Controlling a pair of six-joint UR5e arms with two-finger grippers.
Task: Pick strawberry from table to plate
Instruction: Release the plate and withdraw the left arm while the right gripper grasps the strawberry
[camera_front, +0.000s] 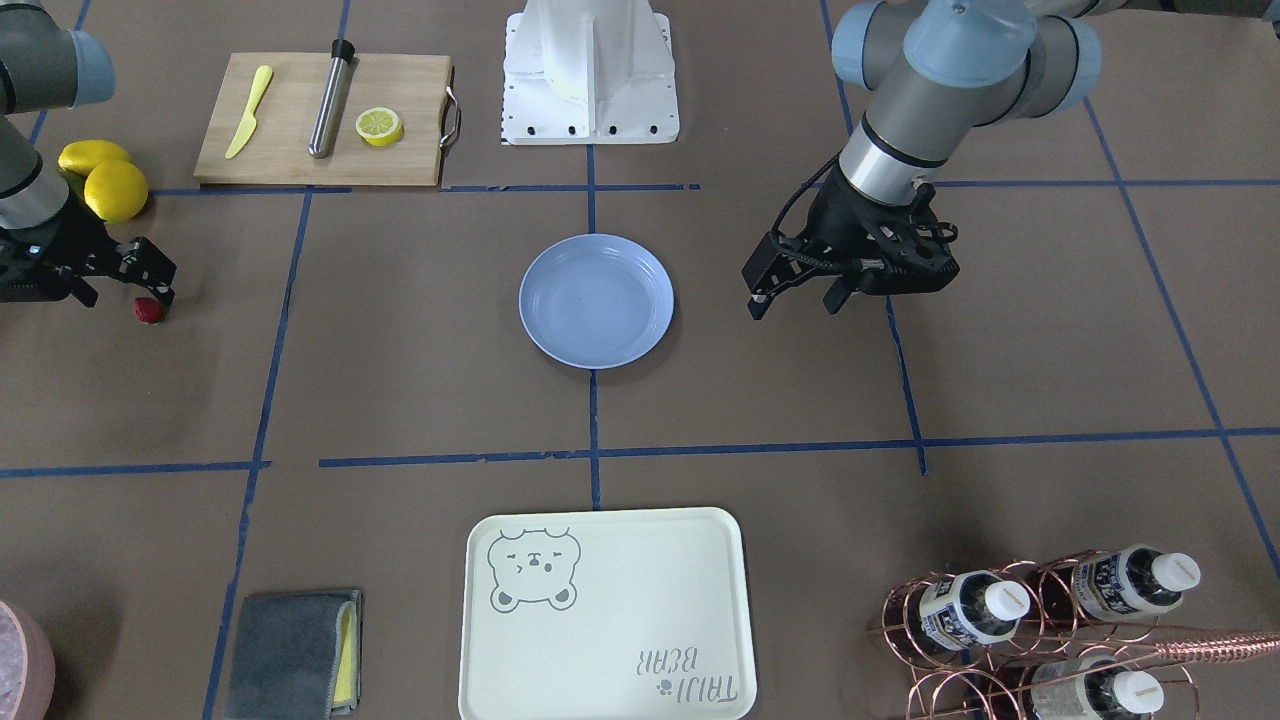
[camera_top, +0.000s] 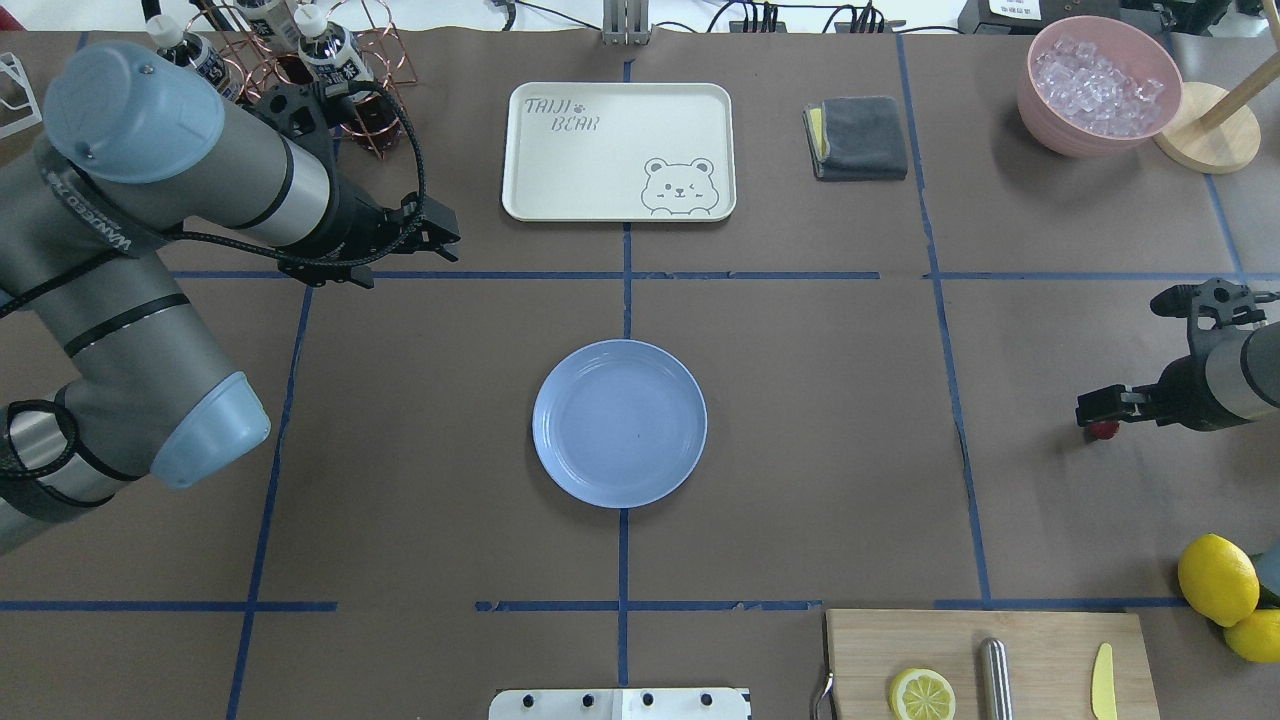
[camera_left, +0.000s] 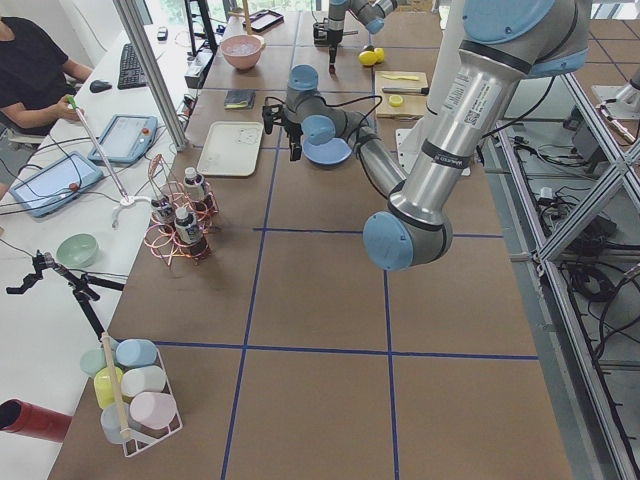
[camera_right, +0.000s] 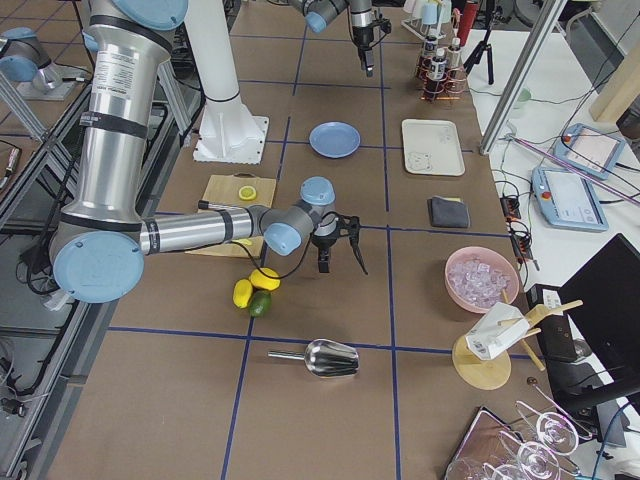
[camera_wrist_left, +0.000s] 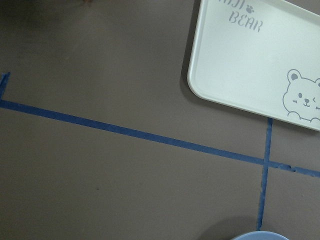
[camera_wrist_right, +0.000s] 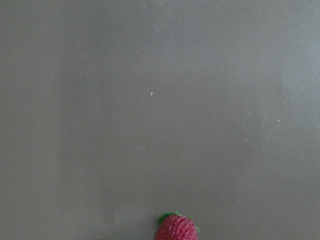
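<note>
- Tray (camera_front: 620, 600): cream, rectangular, bear drawing in one corner. Flat on the surface (camera_front: 420, 400), on the side of the plate (camera_front: 596, 300) away from the robot, in line with it.
- Cloth (camera_front: 290, 655): grey, folded, yellow edge. Same far side of the plate as the tray, off toward the robot's right.
- Rack (camera_front: 1215, 646): copper wire, holding bottles (camera_front: 975, 607) with white caps. Far side of the plate, off toward the robot's left.
- Bowl (camera_top: 1050, 125): pink, filled with ice (camera_top: 1100, 75). Far side of the plate, farther right than the cloth.
- Plate: round, light blue, glossy, raised rim. It sits on a blue tape line.
- Strawberry (camera_front: 149, 311): small, dark red, green at one end. Lying on the surface well to the right of the plate.
- Right pincer (camera_front: 128, 297): fingers spread, low over the strawberry. The berry is close by the fingertip nearer the plate; contact cannot be told.
- Left pincer (camera_front: 795, 300): fingers spread, pointing down, above the surface near the plate's left side.
- Board (camera_front: 400, 90): wooden, metal handle. On the robot's side of the plate, toward the right. It carries a lemon half (camera_front: 379, 126), a steel rod (camera_front: 331, 98) and a yellow knife (camera_front: 249, 111).
- Lemons (camera_front: 115, 190): two, whole, yellow, touching. Right of the plate, beyond the board.
- Base (camera_front: 590, 70): white. On the robot's side of the plate, in line with it.
</note>
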